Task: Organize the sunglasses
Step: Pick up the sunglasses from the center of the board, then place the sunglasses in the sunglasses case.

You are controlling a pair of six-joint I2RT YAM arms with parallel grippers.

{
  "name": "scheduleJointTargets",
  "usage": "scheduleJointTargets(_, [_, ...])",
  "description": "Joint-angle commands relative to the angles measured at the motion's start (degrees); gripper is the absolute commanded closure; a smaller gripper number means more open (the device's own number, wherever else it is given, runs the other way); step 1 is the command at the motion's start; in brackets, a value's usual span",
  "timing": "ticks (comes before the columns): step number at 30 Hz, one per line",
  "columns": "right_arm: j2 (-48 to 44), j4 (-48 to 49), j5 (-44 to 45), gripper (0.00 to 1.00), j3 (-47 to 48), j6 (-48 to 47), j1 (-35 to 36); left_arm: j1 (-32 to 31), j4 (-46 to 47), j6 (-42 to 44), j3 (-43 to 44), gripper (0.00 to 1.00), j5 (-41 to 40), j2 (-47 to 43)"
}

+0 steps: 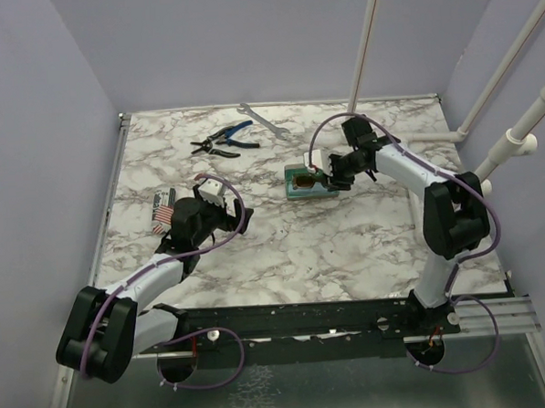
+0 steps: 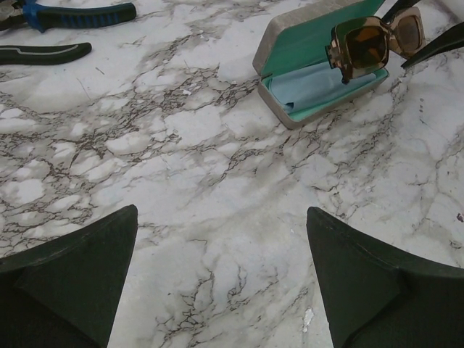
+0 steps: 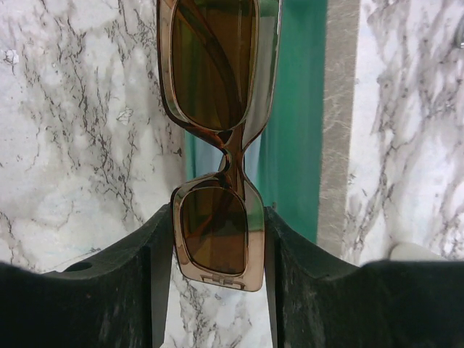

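Amber-brown lenses in a thick translucent brown plastic frame: sunglasses (image 3: 214, 65), probably light, stiff, easily scratched on the lenses, weakest at the narrow bridge and hinges. Pinched in the right gripper (image 3: 217, 246), jaws clamped across the rim of 1 lens, the other lens jutting out over the open grey case (image 2: 274, 104) and its light blue cloth (image 2: 319, 83). Seemingly hanging just above the case, possibly touching; hard to tell from these angles. Calls for a gentle squeeze on the frame edges, never the lens faces; likely to slip or pivot under so 1-sided a hold. Left gripper (image 2: 221, 290) low over the marble desk (image 2: 181, 181), well apart from the case, jaws wide apart, holding nothing.
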Motion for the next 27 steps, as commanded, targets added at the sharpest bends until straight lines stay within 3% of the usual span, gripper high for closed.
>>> scheduleJointTargets(1, [2.3,0.1,1.4,0.84,1.9,-1.3,1.0,0.6,-0.2,0.8,0.8,0.01,-0.1,0.3])
scheduleJointTargets(27, [11.4,1.5,3.8,0.84,5.6,-4.1,2.8,0.8,-0.5,1.1,1.8,0.01,0.1,1.8])
